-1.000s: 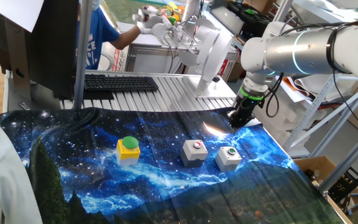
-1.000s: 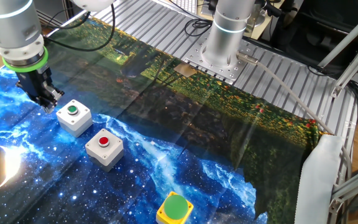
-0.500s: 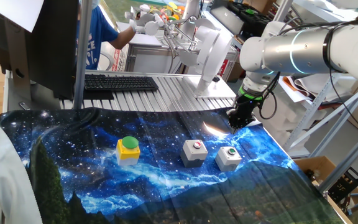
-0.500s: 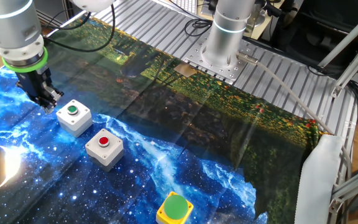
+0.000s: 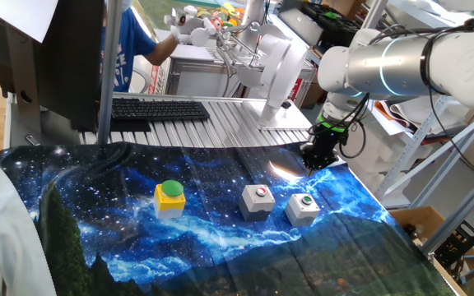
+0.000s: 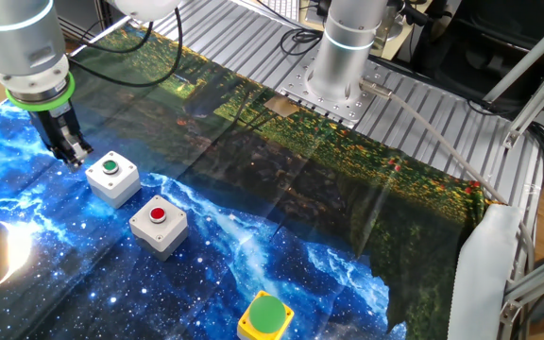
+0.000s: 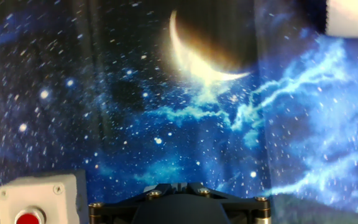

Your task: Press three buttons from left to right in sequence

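Observation:
Three button boxes stand in a row on the starry blue cloth. At the left is the yellow box with a green dome cap (image 5: pixel 169 197) (image 6: pixel 265 318). In the middle is the grey box with a red button (image 5: pixel 258 200) (image 6: pixel 158 225) (image 7: pixel 39 199). At the right is the grey box with a green button (image 5: pixel 303 209) (image 6: pixel 111 177). My gripper (image 5: pixel 313 161) (image 6: pixel 72 155) hangs low over the cloth just behind the green-button box and touches no box. Its fingertips meet in a narrow tip with nothing held. The hand view shows the gripper's dark end (image 7: pixel 174 188).
A printed crescent moon (image 7: pixel 204 56) lies on the cloth under my hand. A keyboard (image 5: pixel 159 108) and ribbed metal table (image 5: pixel 220 127) lie behind the cloth. The arm's base (image 6: pixel 333 80) stands on the metal plate. A person (image 5: pixel 134 49) is at the back.
The wrist has turned a little; the gripper stays at the same spot behind the green-button box. The boxes have not moved.

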### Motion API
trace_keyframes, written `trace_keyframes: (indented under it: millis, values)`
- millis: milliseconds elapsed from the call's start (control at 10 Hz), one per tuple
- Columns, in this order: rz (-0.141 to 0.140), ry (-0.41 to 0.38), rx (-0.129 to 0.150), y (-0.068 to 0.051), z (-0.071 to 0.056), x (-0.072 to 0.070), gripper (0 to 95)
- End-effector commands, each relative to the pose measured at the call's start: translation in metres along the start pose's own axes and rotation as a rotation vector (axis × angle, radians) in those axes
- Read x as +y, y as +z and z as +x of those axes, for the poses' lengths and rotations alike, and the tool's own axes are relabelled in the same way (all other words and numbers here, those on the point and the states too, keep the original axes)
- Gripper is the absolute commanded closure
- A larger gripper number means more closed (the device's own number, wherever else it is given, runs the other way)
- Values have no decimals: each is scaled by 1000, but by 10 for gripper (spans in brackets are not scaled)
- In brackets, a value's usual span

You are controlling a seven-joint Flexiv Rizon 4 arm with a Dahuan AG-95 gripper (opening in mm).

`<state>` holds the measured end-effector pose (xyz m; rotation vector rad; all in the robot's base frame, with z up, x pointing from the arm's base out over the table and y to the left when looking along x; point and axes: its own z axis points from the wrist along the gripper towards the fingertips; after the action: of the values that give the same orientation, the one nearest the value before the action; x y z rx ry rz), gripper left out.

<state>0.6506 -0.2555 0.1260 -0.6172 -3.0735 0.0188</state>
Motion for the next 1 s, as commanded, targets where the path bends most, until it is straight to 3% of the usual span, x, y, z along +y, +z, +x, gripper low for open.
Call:
trace_keyframes:
  millis: [100, 400, 1000]
  values:
    - [17, -89, 17, 0, 0, 0, 950]
    - [-8, -112, 27, 0, 0, 0, 950]
    - [3, -143, 17, -1, 0, 0, 950]
